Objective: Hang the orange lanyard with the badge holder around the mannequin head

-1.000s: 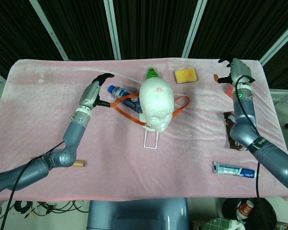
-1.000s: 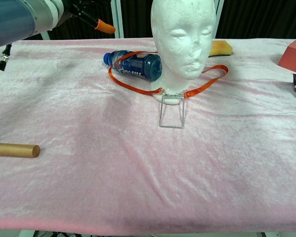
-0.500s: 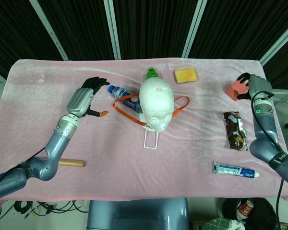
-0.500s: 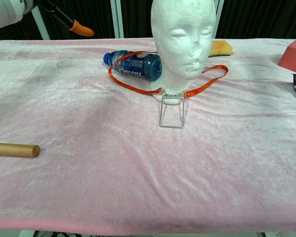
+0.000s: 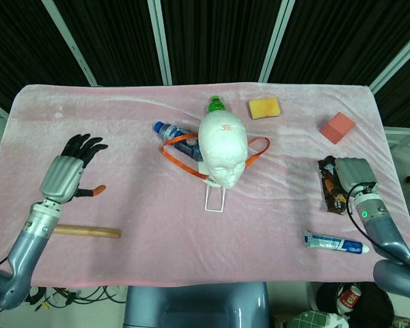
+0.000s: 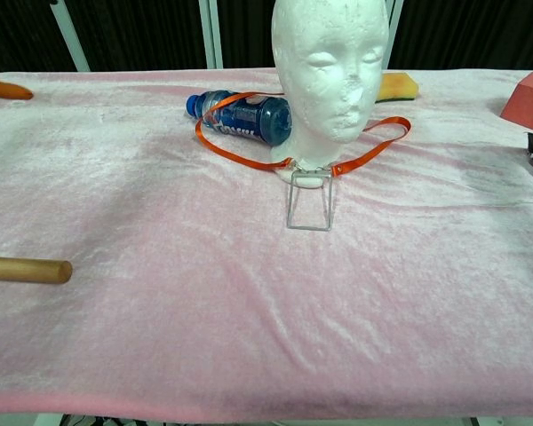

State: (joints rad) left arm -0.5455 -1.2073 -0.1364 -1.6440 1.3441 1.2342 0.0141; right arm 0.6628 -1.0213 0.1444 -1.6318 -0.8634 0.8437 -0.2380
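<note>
Orange lanyard [image 5: 254, 152] around mannequin head [image 5: 222, 153] (upright) — left hand [image 5: 67, 174] empty.

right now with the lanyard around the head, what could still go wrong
The orange lanyard is draped over the blue bottle on one side, so if the bottle rolls it may tug the strap. The mannequin head stands on a small base, so a pull could tip it. The right hand is moving well above the snack wrapper and might drag it if it comes down.

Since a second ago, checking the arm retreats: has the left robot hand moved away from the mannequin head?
Yes. In the head view the left robot hand has drawn back left and toward the near edge, away from the mannequin head, now near the wooden stick.
</note>
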